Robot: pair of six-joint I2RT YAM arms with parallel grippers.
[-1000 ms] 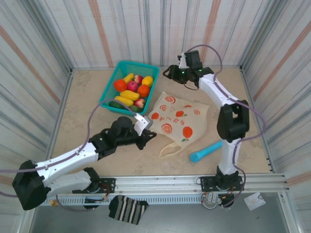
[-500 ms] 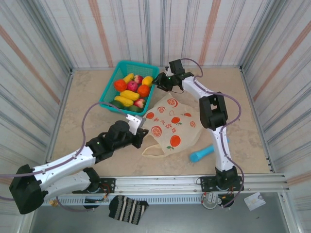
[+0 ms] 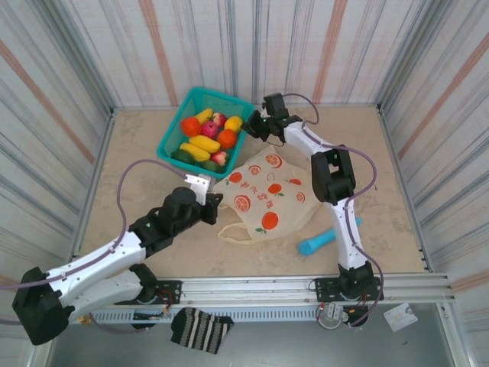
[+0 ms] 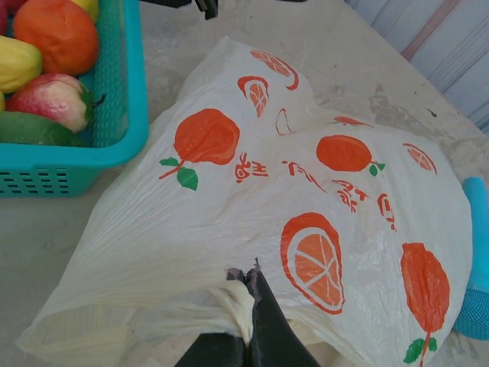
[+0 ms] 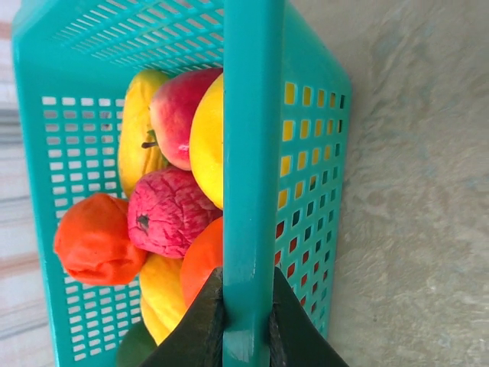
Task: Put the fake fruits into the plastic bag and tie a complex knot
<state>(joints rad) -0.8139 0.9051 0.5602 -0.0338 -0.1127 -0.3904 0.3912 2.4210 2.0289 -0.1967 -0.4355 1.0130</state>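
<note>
Pinching a bunched edge of the plastic bag (image 4: 306,191), the left tool (image 4: 246,279) should hold its mouth open while the right tool (image 5: 246,294), clamped on the rim of the teal basket (image 5: 248,115), tips the fake fruits (image 5: 172,214) in.

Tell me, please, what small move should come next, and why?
Probably lift the left hand a little: it is shut on the plastic bag's bunched handle, the bag lies flat, and the fake fruits all sit in the teal basket, whose rim the right hand grips.
</note>
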